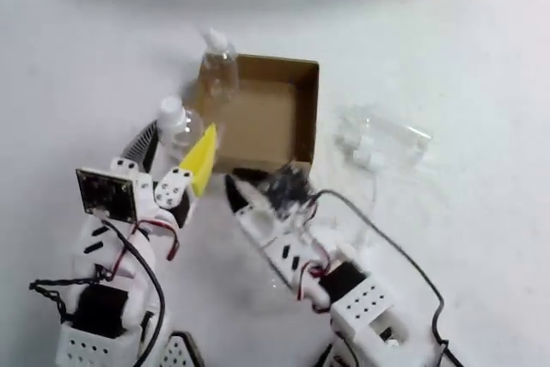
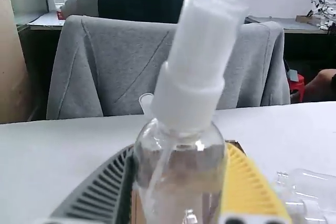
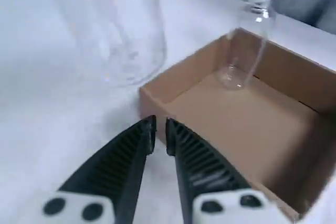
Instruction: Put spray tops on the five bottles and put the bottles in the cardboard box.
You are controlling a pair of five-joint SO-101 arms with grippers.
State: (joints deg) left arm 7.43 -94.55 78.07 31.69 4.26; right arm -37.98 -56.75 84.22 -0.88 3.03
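Clamping a clear bottle (image 2: 178,182) upright between its grey and yellow fingers, the left gripper (image 2: 181,153) holds it just beside the cardboard box (image 1: 266,122), with a white spray top (image 2: 197,61) fitted. The right gripper (image 3: 160,124) sits nearly closed and empty before the box's near wall. Beyond it, a second capped bottle (image 3: 244,51) stands inside the box.

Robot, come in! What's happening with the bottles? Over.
Left gripper shut on capped bottle, beside box. Right gripper shut, empty, by box's near wall. Second bottle standing in box; loose bottles lying on table.
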